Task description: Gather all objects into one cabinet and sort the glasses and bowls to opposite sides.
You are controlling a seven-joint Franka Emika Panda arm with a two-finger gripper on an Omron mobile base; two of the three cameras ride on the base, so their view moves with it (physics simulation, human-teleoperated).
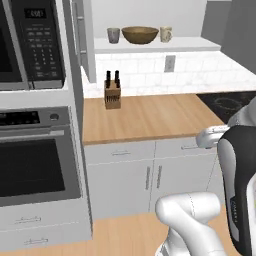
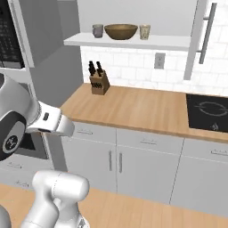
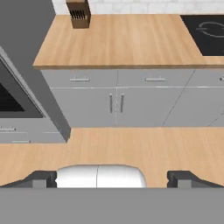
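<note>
The big brown bowl (image 1: 140, 35) sits on the white shelf (image 1: 190, 46) of the upper cabinet (image 2: 196, 40), whose grey doors are swung open. The small grey cup (image 1: 113, 35) stands just beside the bowl on its left. The cream mug (image 1: 165, 34) stands just beside the bowl on its right. All three are in a row, with the bowl in the middle. The mug may have a handle, but it is too small and blurry to be sure.

The white arm is folded low in front of the counter, well below the shelf. In the hand view the gripper (image 3: 112, 178) points at the floor and the grey lower cupboards (image 3: 116, 103). Its two dark tips are far apart, so it is wide open and holds nothing.

Under the shelf is a long wooden counter (image 1: 145, 120). A knife block (image 1: 112, 95) with dark handles stands near the back wall, below the grey cup. A black cooktop (image 2: 207, 111) lies at the right end of the counter. To the left are a wall oven (image 1: 35, 160) and a microwave (image 1: 30, 42) above it. The left cabinet door (image 1: 86, 35) sticks out toward the room, near the grey cup.
</note>
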